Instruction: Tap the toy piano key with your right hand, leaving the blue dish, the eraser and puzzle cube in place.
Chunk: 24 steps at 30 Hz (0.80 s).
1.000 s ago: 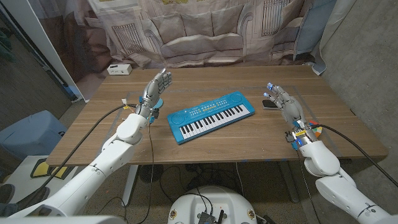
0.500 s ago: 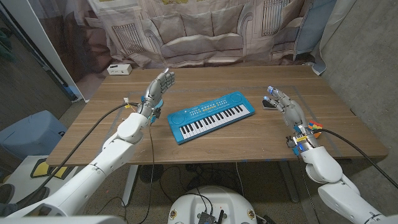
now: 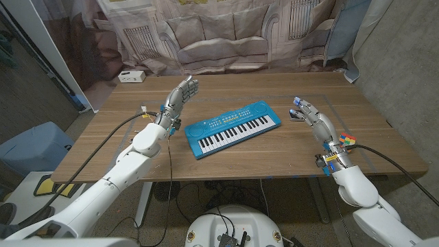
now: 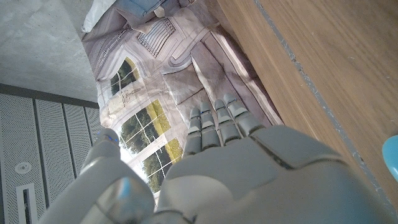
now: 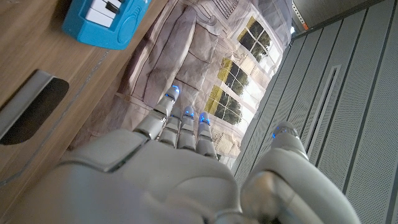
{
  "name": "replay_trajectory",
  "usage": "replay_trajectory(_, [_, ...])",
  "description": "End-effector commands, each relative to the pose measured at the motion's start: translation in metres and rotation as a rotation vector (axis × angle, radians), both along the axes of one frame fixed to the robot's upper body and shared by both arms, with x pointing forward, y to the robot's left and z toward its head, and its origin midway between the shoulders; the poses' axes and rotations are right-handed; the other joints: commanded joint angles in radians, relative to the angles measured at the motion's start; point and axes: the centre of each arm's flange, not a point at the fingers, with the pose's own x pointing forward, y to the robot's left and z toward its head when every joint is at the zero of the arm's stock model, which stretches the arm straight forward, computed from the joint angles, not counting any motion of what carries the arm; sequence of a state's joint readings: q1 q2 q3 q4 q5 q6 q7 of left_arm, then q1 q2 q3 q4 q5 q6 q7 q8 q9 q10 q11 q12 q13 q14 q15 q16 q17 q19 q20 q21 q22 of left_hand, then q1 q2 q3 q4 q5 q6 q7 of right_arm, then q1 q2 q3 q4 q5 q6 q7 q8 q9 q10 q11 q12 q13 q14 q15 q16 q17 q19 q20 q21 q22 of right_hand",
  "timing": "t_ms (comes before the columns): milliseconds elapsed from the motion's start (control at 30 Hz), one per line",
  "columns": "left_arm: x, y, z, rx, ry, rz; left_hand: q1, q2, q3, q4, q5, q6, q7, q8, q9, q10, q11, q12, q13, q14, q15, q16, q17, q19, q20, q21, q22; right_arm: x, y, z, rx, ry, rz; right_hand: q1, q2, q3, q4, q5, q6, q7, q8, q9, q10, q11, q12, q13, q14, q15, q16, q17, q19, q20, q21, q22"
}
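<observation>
Both hands empty, fingers spread | toy piano (image 3: 232,127) mid-counter | right hand (image 3: 313,119) raised beside its right end, over eraser (image 3: 296,114) | puzzle cube (image 3: 346,143) near wrist | swing left, lower one fingertip onto a key, clear of eraser.

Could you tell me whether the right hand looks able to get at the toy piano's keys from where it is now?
Probably yes. The right hand is open, beside the toy piano, with bare table between them. The eraser lies by its fingertips, not across the way to the keys.
</observation>
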<state>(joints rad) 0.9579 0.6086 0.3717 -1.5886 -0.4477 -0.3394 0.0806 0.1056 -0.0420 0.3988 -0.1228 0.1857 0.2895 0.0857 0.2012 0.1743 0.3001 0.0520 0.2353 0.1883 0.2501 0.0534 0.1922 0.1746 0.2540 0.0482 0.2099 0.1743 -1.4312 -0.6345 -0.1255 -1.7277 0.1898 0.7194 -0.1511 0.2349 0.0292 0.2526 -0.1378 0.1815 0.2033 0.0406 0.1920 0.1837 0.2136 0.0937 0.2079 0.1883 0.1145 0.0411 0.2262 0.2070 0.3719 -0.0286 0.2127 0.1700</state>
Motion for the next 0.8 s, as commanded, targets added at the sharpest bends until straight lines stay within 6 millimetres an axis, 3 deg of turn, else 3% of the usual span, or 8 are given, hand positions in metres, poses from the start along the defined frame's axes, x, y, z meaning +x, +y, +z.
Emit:
replay_trajectory(33, [-0.003,0.0,0.004,0.01,-0.02,0.008,0.014,0.0,0.0,-0.002,0.005,0.01,0.0,-0.006,0.005,0.006,0.002,-0.006,0.005,0.007,-0.001,-0.001,0.004,0.012,-0.002,-0.002,0.005,0.003,-0.003,-0.004,-0.054,-0.031,-0.095,0.01,0.0,-0.004,-0.003,0.005,-0.005,0.003,-0.001,0.005,-0.011,-0.002,-0.006,0.004,-0.007,-0.004,-0.006,0.003,-0.003,0.002,-0.006,0.002])
replay_trajectory(800, [-0.007,-0.003,-0.002,-0.003,-0.036,-0.007,0.014,0.001,-0.001,-0.003,0.005,0.012,-0.002,-0.008,0.005,0.01,0.004,-0.008,0.005,0.009,-0.002,-0.002,0.004,0.017,-0.002,-0.003,0.005,0.004,0.002,0.007,-0.223,-0.129,-0.279,0.012,0.001,-0.008,-0.002,0.005,0.007,-0.007,0.004,0.004,-0.015,-0.011,-0.009,0.004,-0.018,-0.013,-0.012,0.004,-0.01,-0.002,-0.013,0.002])
